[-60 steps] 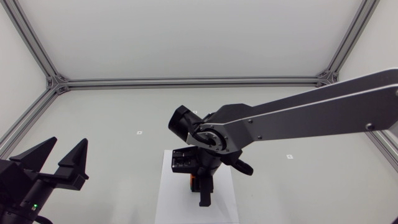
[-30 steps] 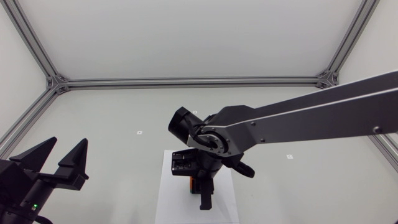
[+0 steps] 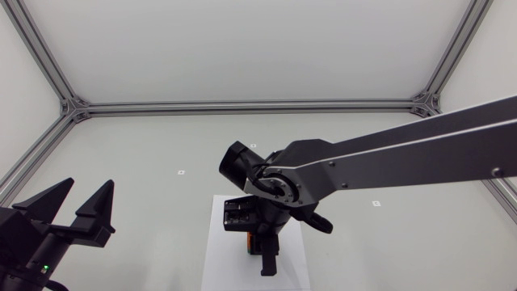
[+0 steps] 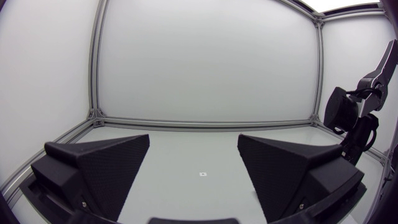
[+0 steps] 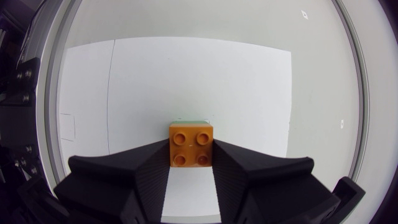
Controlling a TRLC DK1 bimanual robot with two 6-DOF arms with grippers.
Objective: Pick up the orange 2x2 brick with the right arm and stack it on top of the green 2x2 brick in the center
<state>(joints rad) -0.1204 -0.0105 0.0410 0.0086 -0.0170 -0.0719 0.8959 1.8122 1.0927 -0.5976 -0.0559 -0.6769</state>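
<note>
Our right gripper (image 5: 191, 153) clamps the orange brick (image 5: 191, 144) over the green brick (image 5: 194, 122).
Mid white sheet (image 5: 249, 93); if we press off-centre, studs could miss and the green brick could skid.

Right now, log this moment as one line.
right tool: shut on orange brick | green brick: sliver showing at orange's far edge | left tool: open, empty
</note>
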